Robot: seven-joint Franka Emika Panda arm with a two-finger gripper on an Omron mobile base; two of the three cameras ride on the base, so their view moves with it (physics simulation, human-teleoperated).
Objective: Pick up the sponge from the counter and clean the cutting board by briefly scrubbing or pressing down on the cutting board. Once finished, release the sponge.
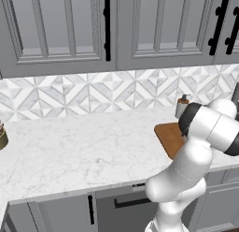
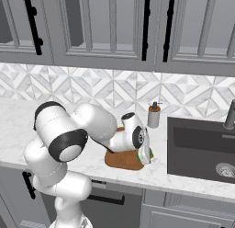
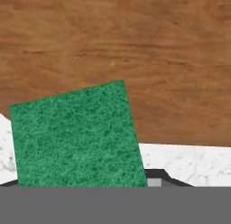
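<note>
Grey cabinet doors and a geometric tiled backsplash [image 1: 93, 93] back the white marble counter [image 1: 74, 147] in the left base view. From my seat I get just the left end of the cutting board [image 1: 169, 136] there, rounded corner toward me; the arm [image 1: 196, 156] covers the rest, and a soap dispenser [image 1: 182, 106] peeks out behind it near the wall. At the left edge some small object is cut off by the frame and I cannot name it. Right base view: the board [image 2: 126, 160] lies near the counter's front edge, left of the dark sink [image 2: 202, 149], mostly masked by the forearm. The gripper [image 2: 146, 154] points down at the board's right end, with a sliver of the green sponge [image 2: 150, 154] at its tip; I cannot read the finger gap here. The dispenser [image 2: 154, 115] stands behind. Hand view: the sponge [image 3: 76, 137] shows its green face, edges tilted a little off the frame. Its near end is cut off at the bottom, so I cannot call its long axis. It overlaps the board's edge [image 3: 135, 60], with white counter [image 3: 189, 157] beyond. I cannot tell whether the jaws are gripping it.
</note>
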